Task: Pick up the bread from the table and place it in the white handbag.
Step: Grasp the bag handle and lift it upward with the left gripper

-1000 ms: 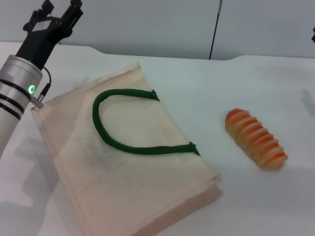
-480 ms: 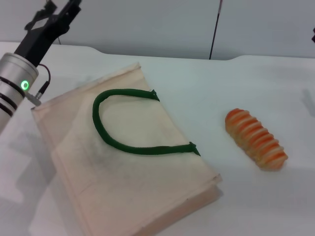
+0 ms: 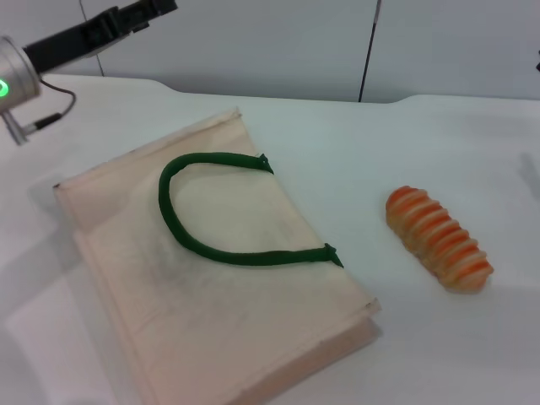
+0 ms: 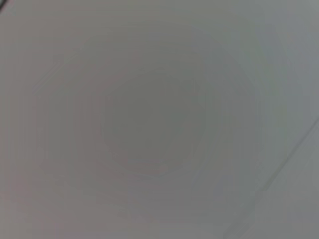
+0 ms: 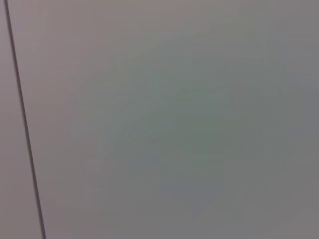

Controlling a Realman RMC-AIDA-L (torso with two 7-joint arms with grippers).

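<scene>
My left gripper [image 3: 148, 10] raised high at far left, its state I cannot tell, bread [image 3: 439, 239] on worktop [image 3: 354, 160], right of white handbag [image 3: 211, 278].

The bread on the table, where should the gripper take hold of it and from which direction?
Probably best from straight above, pinching the bread across its narrow width near the middle. It lies flat on the table, long axis running diagonally, apart from the white handbag, so both long sides are free. Its crosswise ridges may help the fingers seat.
</scene>
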